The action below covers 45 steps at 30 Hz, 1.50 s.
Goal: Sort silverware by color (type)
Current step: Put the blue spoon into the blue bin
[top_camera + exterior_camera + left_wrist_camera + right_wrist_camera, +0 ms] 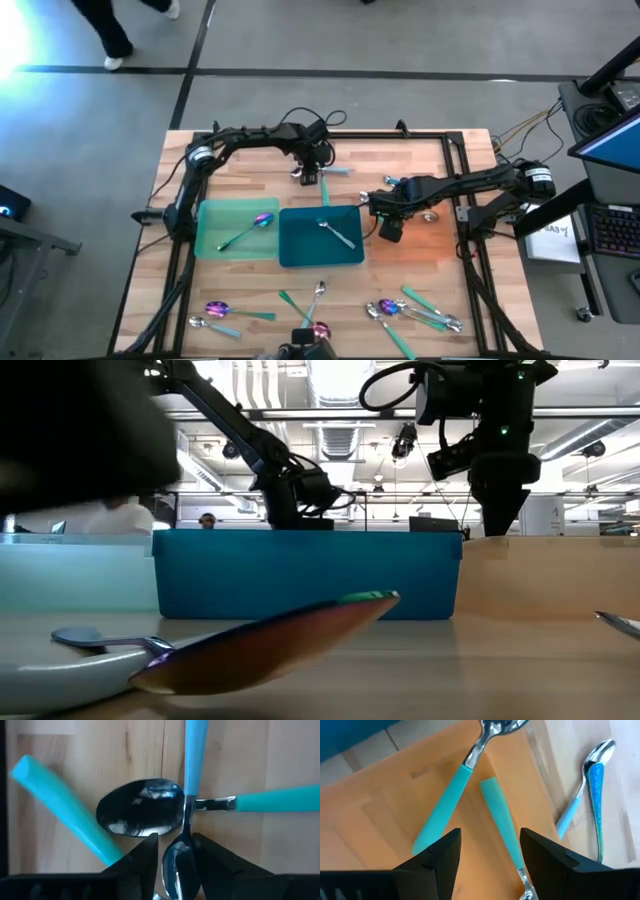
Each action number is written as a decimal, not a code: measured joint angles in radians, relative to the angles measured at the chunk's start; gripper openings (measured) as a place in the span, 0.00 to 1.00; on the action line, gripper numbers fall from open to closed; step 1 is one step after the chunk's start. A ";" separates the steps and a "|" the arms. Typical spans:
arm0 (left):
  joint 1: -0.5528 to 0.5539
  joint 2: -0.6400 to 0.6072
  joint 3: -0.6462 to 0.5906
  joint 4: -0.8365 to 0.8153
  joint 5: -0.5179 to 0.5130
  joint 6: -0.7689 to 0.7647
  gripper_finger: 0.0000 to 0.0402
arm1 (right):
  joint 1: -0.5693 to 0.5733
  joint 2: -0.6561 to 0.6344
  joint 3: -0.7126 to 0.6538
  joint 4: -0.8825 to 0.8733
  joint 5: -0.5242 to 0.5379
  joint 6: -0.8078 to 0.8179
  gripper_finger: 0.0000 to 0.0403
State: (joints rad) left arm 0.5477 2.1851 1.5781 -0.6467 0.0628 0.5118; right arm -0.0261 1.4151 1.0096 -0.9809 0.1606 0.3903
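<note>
On the slatted wooden table (250,170), three flat rectangular trays sit side by side across the middle, evidently one bin per kind of spoon: a pale green tray (215,250) on the left holding one iridescent purple-pink spoon (252,228), a deep teal tray (295,255) in the centre holding one plain all-silver spoon (335,232), and an orange tray (435,245) on the right, where the right wrist view shows teal-handled spoons (457,795) already lying. That layout reads as a sort barely begun, since most of the silverware remains loose in scattered clusters along the near edge (415,312), purple, silver and teal kinds mixed together. The left arm reaches over the far side of the table, behind the trays, where a few more teal-handled spoons lie crossed. Its left gripper (175,855) is lowered right over that small heap with its fingers partly apart, straddling the bowl of a teal-handled silver spoon (192,780) whose handle runs straight away from the wrist; the fingers do not appear to be pressing on it yet, so I judge this a pick being lined up, aimed at the narrow neck because the neighbouring spoons overlap it. The right gripper (490,855) hangs over the orange tray with its fingers partly open and nothing between them, probably waiting.
</note>
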 joint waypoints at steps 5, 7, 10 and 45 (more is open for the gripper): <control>0.002 0.025 0.004 -0.018 0.012 -0.005 0.27 | 0.000 0.000 0.000 0.000 0.004 -0.009 0.48; 0.001 0.021 0.003 -0.035 0.018 -0.011 0.27 | 0.000 0.000 0.000 0.000 0.004 -0.009 0.48; 0.002 0.018 0.003 -0.060 0.023 -0.032 0.27 | 0.000 0.000 0.000 0.000 0.004 -0.009 0.48; -0.029 -0.159 0.070 -0.306 0.265 -0.230 0.00 | 0.000 0.000 0.000 -0.001 0.024 -0.035 0.48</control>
State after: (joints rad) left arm 0.5191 2.0258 1.6485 -0.9524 0.3274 0.2815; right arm -0.0261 1.4151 1.0096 -0.9819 0.1846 0.3551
